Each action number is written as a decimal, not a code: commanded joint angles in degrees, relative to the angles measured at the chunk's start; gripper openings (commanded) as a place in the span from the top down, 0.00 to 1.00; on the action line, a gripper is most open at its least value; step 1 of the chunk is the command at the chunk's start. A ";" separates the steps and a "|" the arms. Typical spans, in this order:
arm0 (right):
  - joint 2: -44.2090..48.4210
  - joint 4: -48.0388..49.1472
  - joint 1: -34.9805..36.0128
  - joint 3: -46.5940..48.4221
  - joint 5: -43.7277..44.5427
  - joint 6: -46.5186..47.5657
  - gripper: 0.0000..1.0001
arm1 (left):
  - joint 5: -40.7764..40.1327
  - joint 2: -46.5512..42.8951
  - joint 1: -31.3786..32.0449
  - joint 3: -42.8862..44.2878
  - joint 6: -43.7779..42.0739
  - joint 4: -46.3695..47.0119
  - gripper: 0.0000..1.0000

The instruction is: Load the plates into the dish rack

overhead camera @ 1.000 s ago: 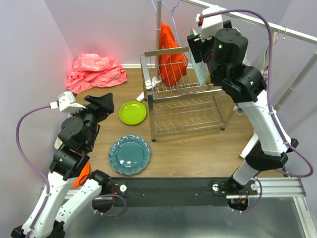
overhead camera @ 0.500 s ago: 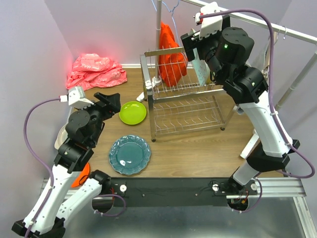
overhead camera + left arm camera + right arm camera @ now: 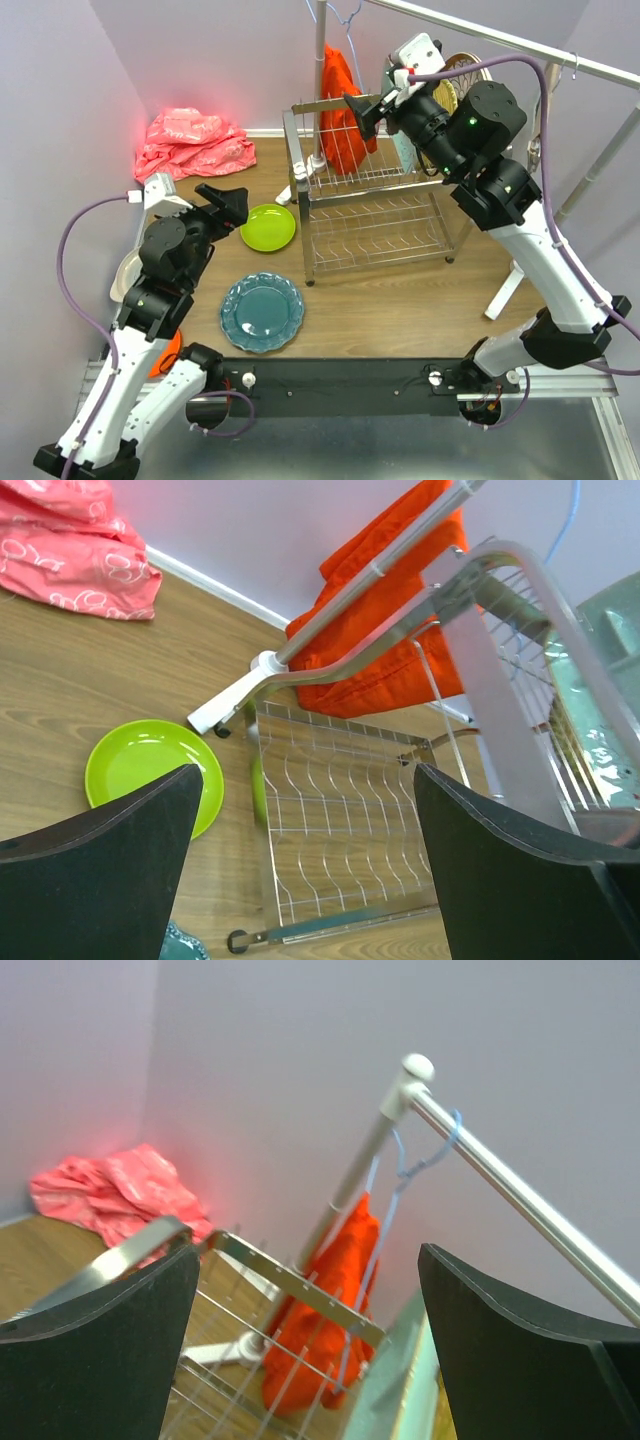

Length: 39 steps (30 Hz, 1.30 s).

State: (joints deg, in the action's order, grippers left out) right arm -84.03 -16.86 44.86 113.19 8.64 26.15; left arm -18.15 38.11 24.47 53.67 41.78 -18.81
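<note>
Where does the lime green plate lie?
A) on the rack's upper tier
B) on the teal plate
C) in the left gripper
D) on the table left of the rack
D: the lime green plate lies flat on the table, left of the dish rack.

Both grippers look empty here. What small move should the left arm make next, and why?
Probably lower the left gripper toward the lime green plate. Its jaws stand open and empty well above the level of that plate, which lies flat on the table next to the dish rack, not yet loaded. The teal scalloped plate sits farther off.
</note>
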 commanded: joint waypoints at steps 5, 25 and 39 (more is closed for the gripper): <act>-1.66 1.49 -0.30 2.21 -18.56 -5.84 0.02 | 25.14 2.49 -17.40 -12.09 5.85 9.30 0.04; -0.17 -1.51 -0.30 -5.26 -20.25 -10.68 0.02 | 45.40 43.69 -30.71 -18.87 -2.49 30.14 0.20; -0.08 -1.33 -0.39 -5.87 -19.37 -10.77 0.02 | 45.75 56.63 -30.62 -14.91 -7.24 29.62 0.45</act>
State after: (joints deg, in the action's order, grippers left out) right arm -85.06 -17.74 44.77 107.61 -11.05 16.29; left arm 26.15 91.83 -6.00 38.22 37.21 10.37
